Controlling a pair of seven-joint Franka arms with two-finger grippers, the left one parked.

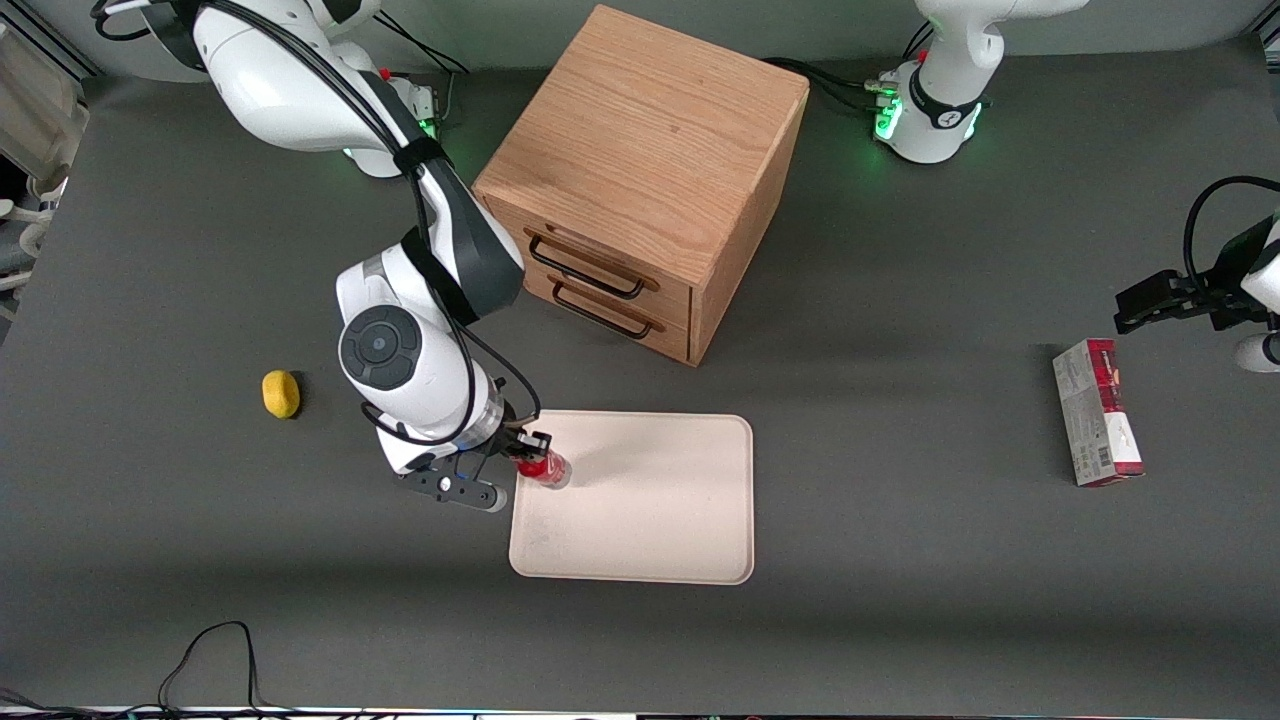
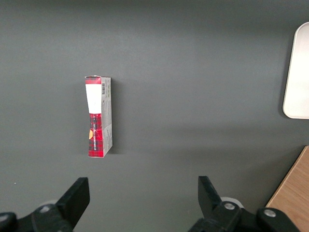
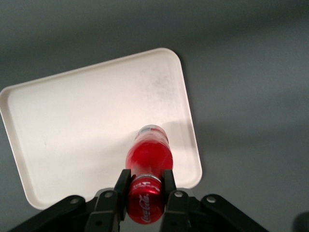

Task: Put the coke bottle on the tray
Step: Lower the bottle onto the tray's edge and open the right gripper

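Gripper (image 3: 147,186) clamping coke bottle (image 3: 148,162), above tray (image 3: 72,125) edge

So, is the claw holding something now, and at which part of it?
Yes. The claw, above the tray, holds the coke bottle at its cap end, one finger on each side.

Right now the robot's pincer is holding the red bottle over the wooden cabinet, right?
Not quite. The pincer does hold the bottle, but over the tray, not the cabinet. The right wrist view shows the tray right under the bottle, and the front view shows the cabinet standing apart, farther from the camera.
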